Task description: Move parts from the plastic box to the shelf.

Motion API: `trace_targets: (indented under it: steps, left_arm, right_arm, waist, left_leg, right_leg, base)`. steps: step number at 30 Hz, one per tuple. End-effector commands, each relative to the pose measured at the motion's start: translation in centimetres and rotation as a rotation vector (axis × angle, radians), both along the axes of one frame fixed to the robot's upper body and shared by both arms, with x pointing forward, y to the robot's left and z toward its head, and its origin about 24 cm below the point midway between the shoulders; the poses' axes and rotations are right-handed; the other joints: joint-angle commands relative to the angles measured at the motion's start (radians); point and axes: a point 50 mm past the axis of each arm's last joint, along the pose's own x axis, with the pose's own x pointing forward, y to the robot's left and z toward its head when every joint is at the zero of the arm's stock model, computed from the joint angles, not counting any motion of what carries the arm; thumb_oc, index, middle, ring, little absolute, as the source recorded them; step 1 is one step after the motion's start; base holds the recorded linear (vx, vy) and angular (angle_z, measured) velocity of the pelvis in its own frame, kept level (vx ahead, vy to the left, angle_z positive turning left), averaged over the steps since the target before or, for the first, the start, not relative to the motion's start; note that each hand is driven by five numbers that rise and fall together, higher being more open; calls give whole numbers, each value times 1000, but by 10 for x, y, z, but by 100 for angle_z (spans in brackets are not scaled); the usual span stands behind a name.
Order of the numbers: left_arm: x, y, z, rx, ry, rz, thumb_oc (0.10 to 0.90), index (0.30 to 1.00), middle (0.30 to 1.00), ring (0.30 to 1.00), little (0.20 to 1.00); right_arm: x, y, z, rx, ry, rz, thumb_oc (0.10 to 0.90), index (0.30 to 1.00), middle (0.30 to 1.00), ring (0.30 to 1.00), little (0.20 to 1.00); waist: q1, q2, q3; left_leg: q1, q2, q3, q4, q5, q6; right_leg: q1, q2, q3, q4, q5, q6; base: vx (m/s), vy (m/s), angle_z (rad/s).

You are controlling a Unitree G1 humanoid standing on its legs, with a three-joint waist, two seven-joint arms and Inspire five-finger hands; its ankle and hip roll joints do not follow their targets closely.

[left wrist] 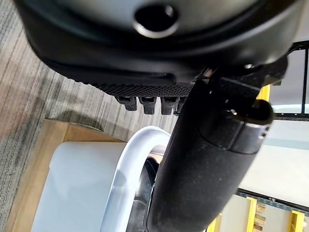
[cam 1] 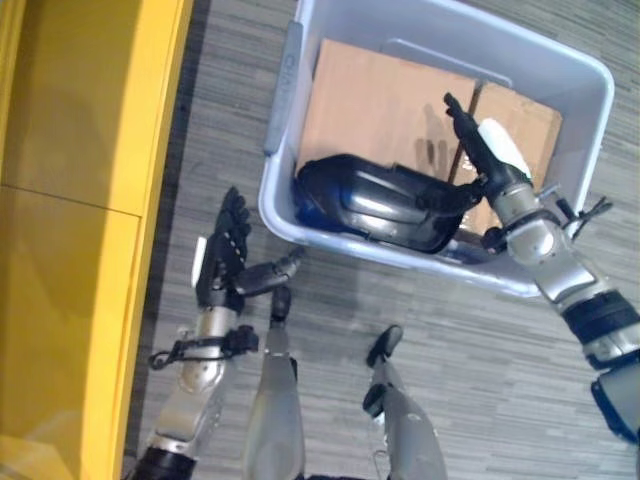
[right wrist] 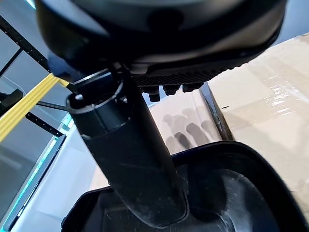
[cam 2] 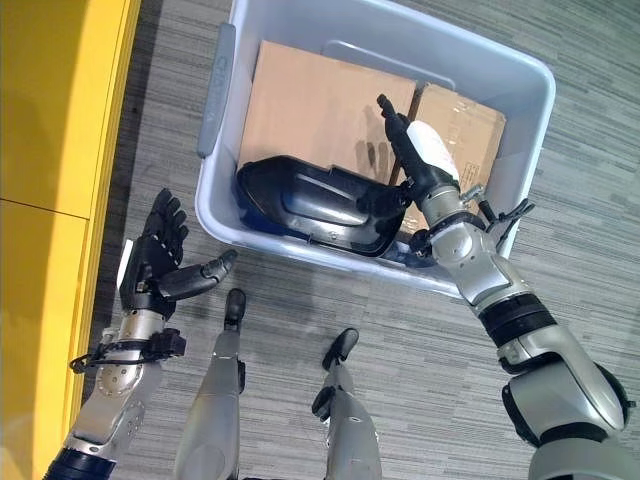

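Item: black moulded part [cam 1: 375,205], lying in my plastic box [cam 1: 575,85] on cardboard [cam 1: 380,100]. I am holding my right hand [cam 2: 418,160] above it, fingers straight, thumb touching. My left hand [cam 2: 155,262] is hovering open beside the box.

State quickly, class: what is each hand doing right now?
Left hand: open, holding nothing, outside the plastic box.
Right hand: open, fingers straight, thumb on the black part.
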Motion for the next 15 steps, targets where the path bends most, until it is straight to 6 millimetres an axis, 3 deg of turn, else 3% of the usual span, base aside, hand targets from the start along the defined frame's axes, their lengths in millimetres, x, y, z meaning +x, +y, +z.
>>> trace_targets:
  steps: [1, 15]
  left_arm:
    - [-9, -13, 39, -47, -233, -65, 900, 1000, 1000, 1000, 1000]
    - [-9, -14, 40, -78, -237, -56, 900, 1000, 1000, 1000, 1000]
  right_arm:
    - [-1, 12, 63, 18, -213, 47, 900, 1000, 1000, 1000, 1000]
    - [7, 27, 64, 34, -201, 63, 900, 1000, 1000, 1000, 1000]
  waist:
    - [-2, 25, -14]
    - [2, 14, -14]
  left_leg:
    - [13, 38, 37, -33, 27, 18]
    - [-46, 31, 20, -38, 32, 23]
  right_leg:
    - [-1, -75, 0, 155, -33, 59]
    - [-44, -67, -13, 154, -31, 58]
  base:
    - [0, 0, 0]
    - [4, -4, 3]
